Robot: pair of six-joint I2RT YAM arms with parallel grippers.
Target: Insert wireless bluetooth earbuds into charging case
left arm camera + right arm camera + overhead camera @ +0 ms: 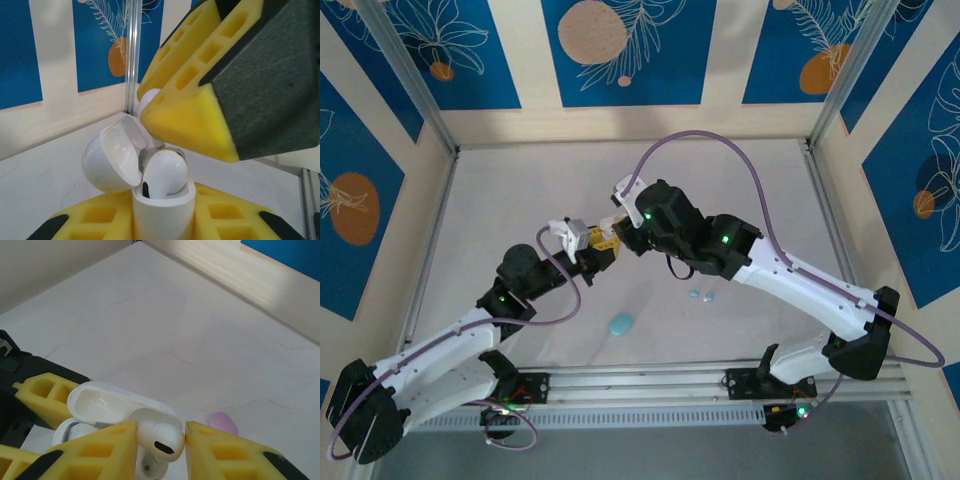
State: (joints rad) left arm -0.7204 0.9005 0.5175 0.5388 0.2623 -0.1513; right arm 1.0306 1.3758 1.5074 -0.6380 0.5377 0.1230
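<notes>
Above the worktop (200,340), the left gripper (162,225) is closed narrowly on the body of a white charging case (162,212), holding it upright with the mouth facing up. The lid (107,160) is swung open to the left side of the case in the left wrist view. One white earbud (166,172) sits in the case's mouth, its rounded head standing proud of the rim. The right gripper (161,429) is pinched tight on a second white earbud (156,439), which hangs just above the case, toward the lid side of the seated bud. The bud's stem is hidden between the pads, so its long axis cannot be read. The move ahead looks like a short drop straight down from the right gripper into the case's free socket, with the left arm serving only as a vise. The socket itself shows just below the held bud in the right wrist view, and the lateral offset above it is the thing to watch. A pair of cyan earbuds (701,295) and a cyan case (621,324) lie on the worktop well apart from the white charging case, on its near side. A pink oval piece (223,422) lies beyond the case in the right wrist view.
</notes>
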